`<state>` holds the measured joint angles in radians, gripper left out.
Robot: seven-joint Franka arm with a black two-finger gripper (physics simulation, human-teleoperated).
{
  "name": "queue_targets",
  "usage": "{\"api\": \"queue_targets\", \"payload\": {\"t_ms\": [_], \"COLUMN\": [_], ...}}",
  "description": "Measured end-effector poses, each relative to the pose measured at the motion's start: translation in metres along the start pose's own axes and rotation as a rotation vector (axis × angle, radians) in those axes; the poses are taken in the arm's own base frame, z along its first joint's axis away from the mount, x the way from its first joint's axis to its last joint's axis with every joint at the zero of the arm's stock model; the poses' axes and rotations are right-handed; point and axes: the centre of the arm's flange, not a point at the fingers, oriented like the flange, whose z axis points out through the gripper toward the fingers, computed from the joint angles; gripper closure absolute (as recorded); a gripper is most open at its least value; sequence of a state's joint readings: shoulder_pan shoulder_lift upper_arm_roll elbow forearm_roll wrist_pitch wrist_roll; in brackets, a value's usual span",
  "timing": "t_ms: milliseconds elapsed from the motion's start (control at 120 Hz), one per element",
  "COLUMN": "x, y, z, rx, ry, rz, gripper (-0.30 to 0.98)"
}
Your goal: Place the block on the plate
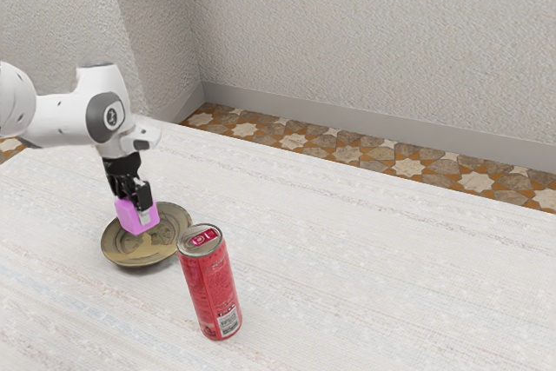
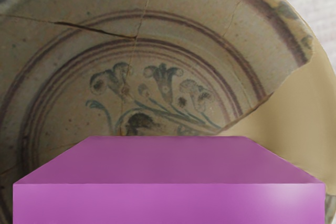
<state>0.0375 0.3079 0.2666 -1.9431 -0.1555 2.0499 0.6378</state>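
In the exterior view my gripper [image 1: 139, 206] points down over the plate [image 1: 161, 252], its fingers closed against two sides of the pink block [image 1: 130, 218]. The block looks slightly tilted there and covers part of the plate's middle; whether it touches the plate I cannot tell. In the wrist view the block [image 2: 168, 203] is large at the lower edge, with the patterned, cracked plate [image 2: 68, 87] behind it.
A red can [image 1: 208, 288] stands upright on the white table [image 1: 365, 258], close beside the plate toward the exterior view's right. Beyond the table are a tiled floor and a pale wall.
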Motion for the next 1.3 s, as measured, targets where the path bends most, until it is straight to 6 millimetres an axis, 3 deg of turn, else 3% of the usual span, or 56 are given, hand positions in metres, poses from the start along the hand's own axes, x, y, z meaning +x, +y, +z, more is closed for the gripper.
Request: {"api": "queue_targets", "payload": {"t_ms": [408,700,842,950,1100,1183,1242,1300], "x": [0.009,0.015,0.029,0.033,0.054,0.061,0.055,0.042], "y": [-0.007,-0.011,-0.008,0.01,0.074,0.12,0.154,0.174], "z": [0.032,0.022,-0.035,-0.086,-0.145,-0.186,-0.218,-0.242], "rx": [-0.002,0.015,0.048,0.078,0.092,0.114,0.129,0.142], "ry": [-0.001,0.022,0.081,0.106,0.111,0.105,0.106,0.1], "rz": [-0.01,0.006,0.036,0.086,0.226,0.318,0.375,0.412], "gripper": [0.28,0.08,0.04,0.02,0.01,0.01,0.01,0.0]}}
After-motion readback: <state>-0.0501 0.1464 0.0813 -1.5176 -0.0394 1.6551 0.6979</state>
